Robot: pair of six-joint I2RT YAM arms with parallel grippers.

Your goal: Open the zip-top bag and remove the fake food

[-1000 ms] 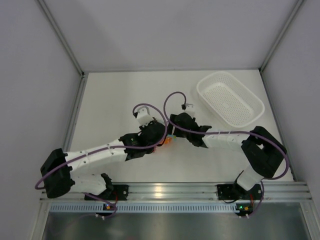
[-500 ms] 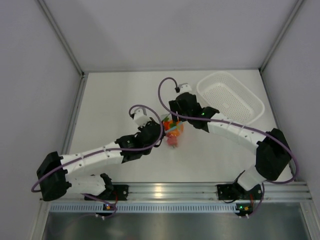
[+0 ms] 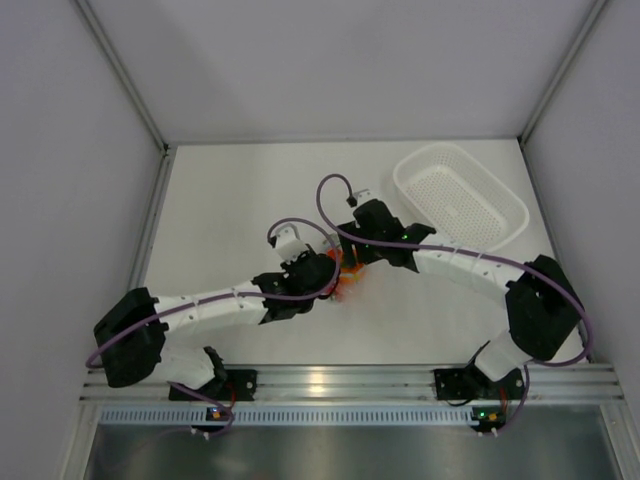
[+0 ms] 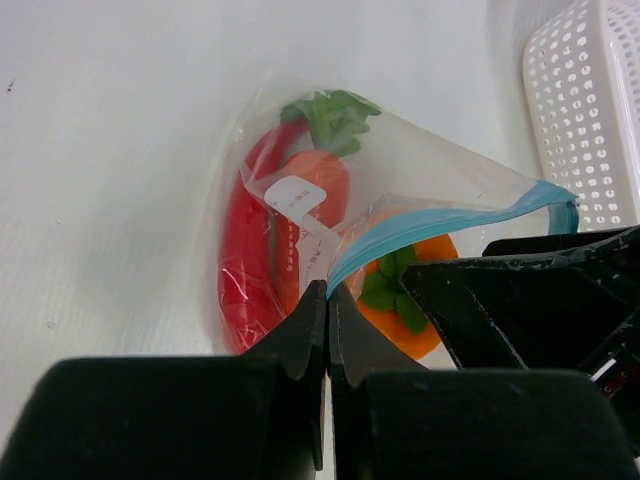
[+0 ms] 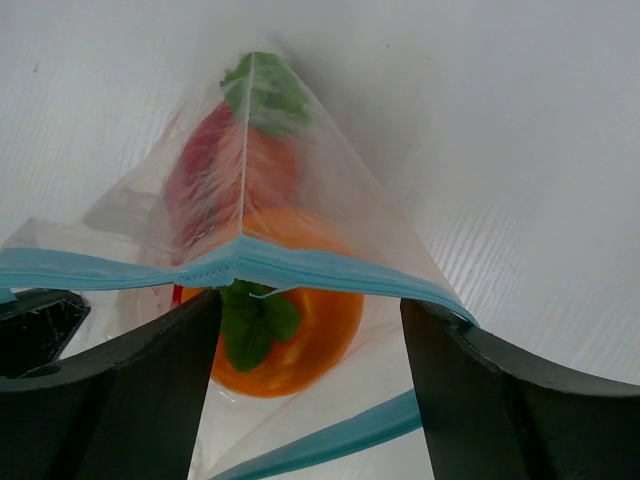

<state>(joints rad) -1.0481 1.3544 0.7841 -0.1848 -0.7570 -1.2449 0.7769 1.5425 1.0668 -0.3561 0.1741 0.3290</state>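
Left wrist, six o'clock: pinched zip-top bag (image 4: 430, 170) lip in left gripper (image 4: 326, 295), spread right gripper (image 5: 310, 320) apart; parted zip (image 4: 450, 215), removed no fake food (image 4: 320, 185).

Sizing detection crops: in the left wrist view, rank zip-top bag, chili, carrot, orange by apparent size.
1. zip-top bag
2. chili
3. carrot and orange: look alike, and the orange is partly hidden, so unranked.
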